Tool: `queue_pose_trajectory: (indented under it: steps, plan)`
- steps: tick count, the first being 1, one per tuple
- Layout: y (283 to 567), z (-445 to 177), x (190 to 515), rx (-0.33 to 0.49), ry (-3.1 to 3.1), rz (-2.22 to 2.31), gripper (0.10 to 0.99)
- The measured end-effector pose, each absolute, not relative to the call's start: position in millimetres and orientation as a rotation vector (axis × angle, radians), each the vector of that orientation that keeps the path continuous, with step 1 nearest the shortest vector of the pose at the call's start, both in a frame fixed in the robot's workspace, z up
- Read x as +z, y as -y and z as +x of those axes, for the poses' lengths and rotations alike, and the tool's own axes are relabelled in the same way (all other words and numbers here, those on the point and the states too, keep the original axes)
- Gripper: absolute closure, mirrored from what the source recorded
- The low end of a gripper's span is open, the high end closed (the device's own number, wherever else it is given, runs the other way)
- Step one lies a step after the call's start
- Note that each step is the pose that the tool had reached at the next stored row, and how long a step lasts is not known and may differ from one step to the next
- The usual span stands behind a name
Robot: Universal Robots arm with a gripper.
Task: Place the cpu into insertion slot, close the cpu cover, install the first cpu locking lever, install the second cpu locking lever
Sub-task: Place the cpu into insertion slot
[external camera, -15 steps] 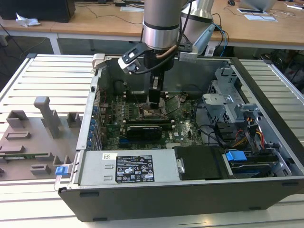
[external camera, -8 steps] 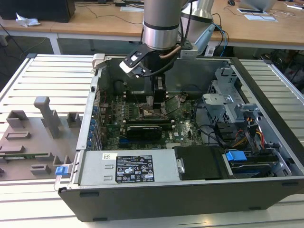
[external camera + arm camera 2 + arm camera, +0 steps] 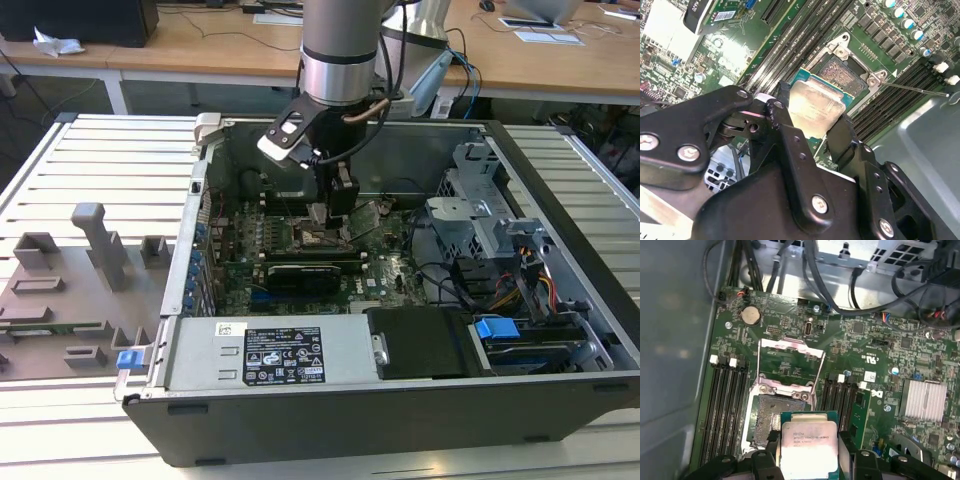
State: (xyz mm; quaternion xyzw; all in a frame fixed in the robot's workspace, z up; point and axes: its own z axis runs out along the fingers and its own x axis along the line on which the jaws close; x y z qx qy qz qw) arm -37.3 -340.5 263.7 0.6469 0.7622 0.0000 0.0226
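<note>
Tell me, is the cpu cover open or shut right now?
Open. In the first wrist view the cpu cover is swung back off the insertion slot, whose contacts lie bare; the gripper holds the cpu.

Slatted table (image 3: pixel 110 160) — computer case (image 3: pixel 400 410), perhaps fixtures (image 3: pixel 60 300).

The cpu (image 3: pixel 809 447) is showing a pale silvery-grey top with green edge, and the end effector (image 3: pixel 812 120) is looking black. The motherboard (image 3: pixel 850 347) is showing green, the insertion slot (image 3: pixel 774 415) dark grey with silvery rim.

Fine print on cpu (image 3: pixel 807 447), case label (image 3: pixel 285 357): illegible.
</note>
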Motion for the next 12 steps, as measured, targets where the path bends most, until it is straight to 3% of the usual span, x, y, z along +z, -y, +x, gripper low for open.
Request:
queue_pose_trajectory:
  steps: [12]
  plan:
    - [335.0,-37.3,261.5,-0.003,-2.235,2.144,0.541]
